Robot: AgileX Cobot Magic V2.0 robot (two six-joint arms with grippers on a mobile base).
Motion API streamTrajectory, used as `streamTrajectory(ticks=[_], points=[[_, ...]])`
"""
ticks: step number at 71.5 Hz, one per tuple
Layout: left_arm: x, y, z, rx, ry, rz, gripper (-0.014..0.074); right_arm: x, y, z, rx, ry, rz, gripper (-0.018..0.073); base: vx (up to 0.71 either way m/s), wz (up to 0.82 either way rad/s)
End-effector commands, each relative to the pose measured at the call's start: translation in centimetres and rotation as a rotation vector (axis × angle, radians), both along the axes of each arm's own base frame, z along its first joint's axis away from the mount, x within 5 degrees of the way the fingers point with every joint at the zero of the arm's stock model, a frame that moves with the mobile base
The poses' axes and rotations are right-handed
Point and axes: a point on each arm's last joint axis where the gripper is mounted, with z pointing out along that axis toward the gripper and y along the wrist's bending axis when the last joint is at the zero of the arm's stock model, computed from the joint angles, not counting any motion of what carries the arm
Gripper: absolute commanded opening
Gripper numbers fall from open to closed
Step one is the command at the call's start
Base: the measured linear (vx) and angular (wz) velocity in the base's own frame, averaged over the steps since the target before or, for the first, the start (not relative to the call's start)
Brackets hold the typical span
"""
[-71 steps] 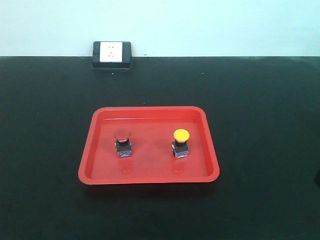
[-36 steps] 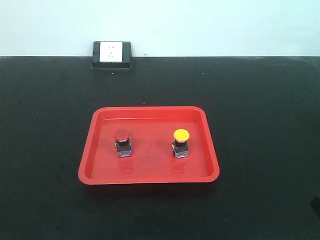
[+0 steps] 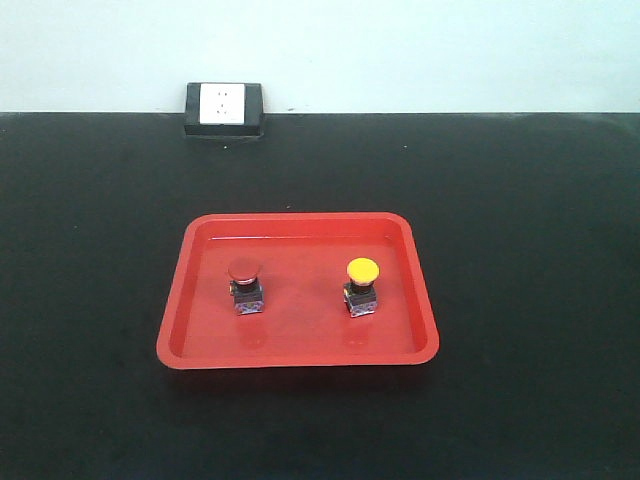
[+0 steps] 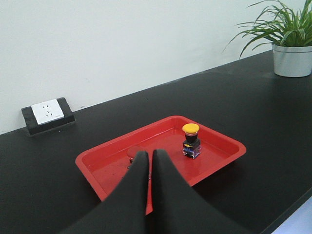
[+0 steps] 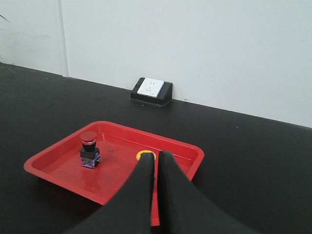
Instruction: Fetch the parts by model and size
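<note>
Two push buttons stand upright inside the red tray [image 3: 300,352] on the black table [image 3: 520,220]. The red push button [image 3: 244,287] is in the left half of the tray, and the yellow push button [image 3: 362,286] is in the right half, well apart.

The left gripper [image 4: 149,157] has its fingers pressed together and holds nothing. It points at the tray, and the red button's cap peeks out just past its tips. The right gripper [image 5: 156,157] is also closed and empty, with the yellow button just beyond its tips. So each arm looks nearer to its own button.
</note>
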Motion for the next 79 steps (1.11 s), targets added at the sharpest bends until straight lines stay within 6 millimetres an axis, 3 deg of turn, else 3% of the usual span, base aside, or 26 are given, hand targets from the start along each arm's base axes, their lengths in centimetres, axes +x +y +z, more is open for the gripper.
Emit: streamTrajectory(ticks=[1, 29, 34, 56, 79], points=[[-0.1, 0.1, 1.2, -0.057, -0.056, -0.002, -0.0008, 0.0, 0.0, 1.4, 0.029, -0.089, 0.000, -0.0010, 0.00, 0.00], [0.4, 0.1, 0.7, -0.047, -0.081, 0.028, -0.0007, 0.0, 0.0, 1.5, 0.030, -0.090, 0.000, -0.0010, 0.00, 0.00], [1.1, 0.1, -0.1, -0.022, -0.113, 0.103, -0.0007, 0.0, 0.0, 1.5, 0.030, -0.090, 0.000, -0.0010, 0.00, 0.00], [4.3, 0.9, -7.0, -0.006, -0.210, 0.442, -0.0007, 0.0, 0.0, 1.5, 0.030, -0.090, 0.000, -0.0010, 0.00, 0.00], [4.6, 1.6, -8.8, -0.119, -0.109, 0.567, -0.0007, 0.0, 0.0, 1.5, 0.030, -0.090, 0.000, -0.0010, 0.00, 0.00]])
